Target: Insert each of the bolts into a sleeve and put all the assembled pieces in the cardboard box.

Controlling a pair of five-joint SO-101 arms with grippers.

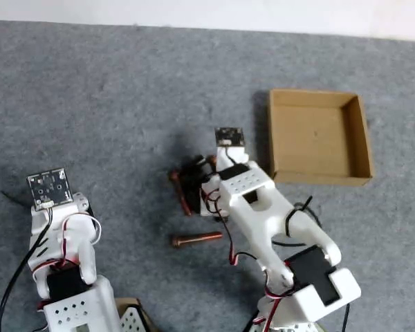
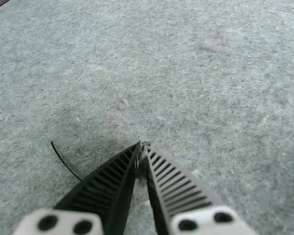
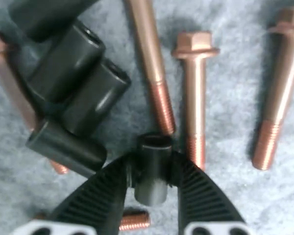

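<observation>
At the lower left of the high view the left arm sits apart from the parts, and its end effector [image 2: 142, 149] is clenched on nothing, ribbed fingertips meeting over bare grey table [image 1: 124, 104]; I judge it is parked out of the way while the other arm picks. Further right, at lower centre, a single bolt [image 1: 197, 239] lies flat with its long axis across the frame, apart from the pile just above it. That pile, at the middle of the frame, is where the right arm reaches in from the lower right. Its end effector [image 3: 152, 164] is part open around a black sleeve [image 3: 151, 187], not yet gripping it, one ribbed finger on each flank. The sleeve's long axis runs along the fingers, and its open mouth faces away from the wrist, leaving the bore free for a shank. A bolt shank [image 3: 152, 73] ends with its threaded tip just beside that mouth, and a hex-head bolt [image 3: 195, 98] lies roughly parallel alongside, threads toward the fingers, head away. Other loose sleeves [image 3: 95, 98] are heaped against each other nearby at slanting angles. At the upper right of the high view the cardboard box [image 1: 318, 178] stands open-topped with nothing inside, near the pile, presumably for a short carry.
</observation>
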